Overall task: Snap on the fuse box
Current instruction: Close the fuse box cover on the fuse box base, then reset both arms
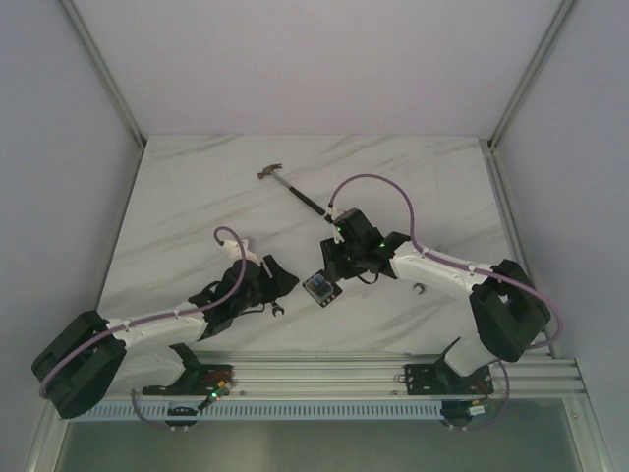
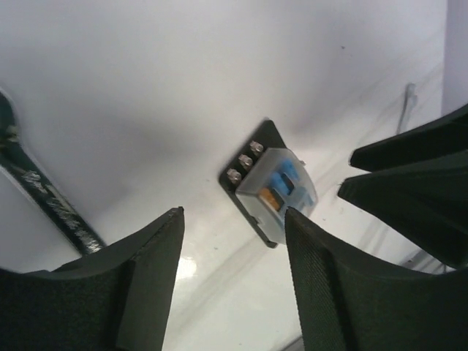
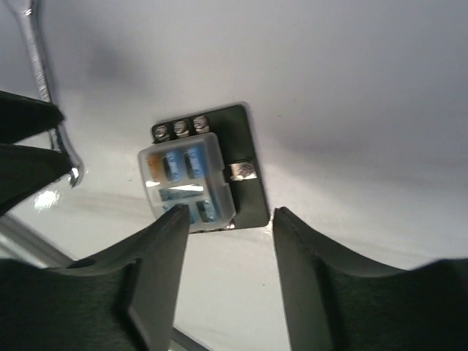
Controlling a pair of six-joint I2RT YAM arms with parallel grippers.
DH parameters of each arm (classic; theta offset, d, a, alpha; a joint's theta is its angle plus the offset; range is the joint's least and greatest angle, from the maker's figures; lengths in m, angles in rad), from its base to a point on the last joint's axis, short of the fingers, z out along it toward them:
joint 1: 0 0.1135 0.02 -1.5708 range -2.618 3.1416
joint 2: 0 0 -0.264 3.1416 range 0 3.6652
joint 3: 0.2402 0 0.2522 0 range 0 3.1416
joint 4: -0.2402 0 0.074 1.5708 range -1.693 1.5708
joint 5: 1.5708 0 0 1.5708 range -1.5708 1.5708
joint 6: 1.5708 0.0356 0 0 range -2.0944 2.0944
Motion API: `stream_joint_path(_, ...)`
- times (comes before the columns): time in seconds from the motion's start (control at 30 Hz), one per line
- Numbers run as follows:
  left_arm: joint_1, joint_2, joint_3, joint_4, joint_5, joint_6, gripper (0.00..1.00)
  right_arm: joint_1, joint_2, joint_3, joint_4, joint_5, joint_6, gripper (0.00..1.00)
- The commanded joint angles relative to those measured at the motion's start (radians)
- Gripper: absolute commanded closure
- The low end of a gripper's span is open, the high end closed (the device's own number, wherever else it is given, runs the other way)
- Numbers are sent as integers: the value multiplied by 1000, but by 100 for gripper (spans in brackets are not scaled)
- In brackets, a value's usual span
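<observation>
The fuse box (image 1: pixel 320 288) lies flat on the white marbled table between my two grippers. It is a black square base with a clear cover (image 3: pixel 189 178) over blue and orange fuses, and three screws along one edge. My left gripper (image 1: pixel 282 280) is open and empty just left of it; in the left wrist view (image 2: pixel 234 213) the box (image 2: pixel 274 191) lies just beyond the right fingertip. My right gripper (image 1: pixel 334 264) is open and empty just behind it; in the right wrist view (image 3: pixel 228 213) the box sits ahead of the fingertips, nearer the left one.
A hammer (image 1: pixel 295 192) lies at the back centre. A wrench (image 1: pixel 278 311) lies by the left gripper and shows in the right wrist view (image 2: pixel 44 197) (image 3: pixel 40 73). A small metal piece (image 1: pixel 420 289) lies under the right arm. The aluminium rail (image 1: pixel 324 379) runs along the near edge.
</observation>
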Motion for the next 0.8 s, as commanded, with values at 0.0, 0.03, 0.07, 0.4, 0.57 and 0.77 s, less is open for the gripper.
stream_joint_path(0.0,65,-34,11,-68,-23,88,31,-15,-47,-36,38,145,-2,41)
stream_joint_path(0.03,86,-41,14,-82,-28,110,29,-30,-55,-46,46,191,1,38)
stream_joint_path(0.07,112,-51,19,-106,-31,130,28,-44,-65,-56,52,237,4,35)
stream_joint_path(0.4,403,-240,27,-254,-216,348,0,-256,-237,-211,271,648,-65,1)
stream_joint_path(0.57,540,-315,36,-309,-489,442,0,-367,-294,-380,596,844,-167,1)
stream_joint_path(0.77,617,-320,-16,-196,-654,526,0,-485,-304,-699,1273,792,-357,1)
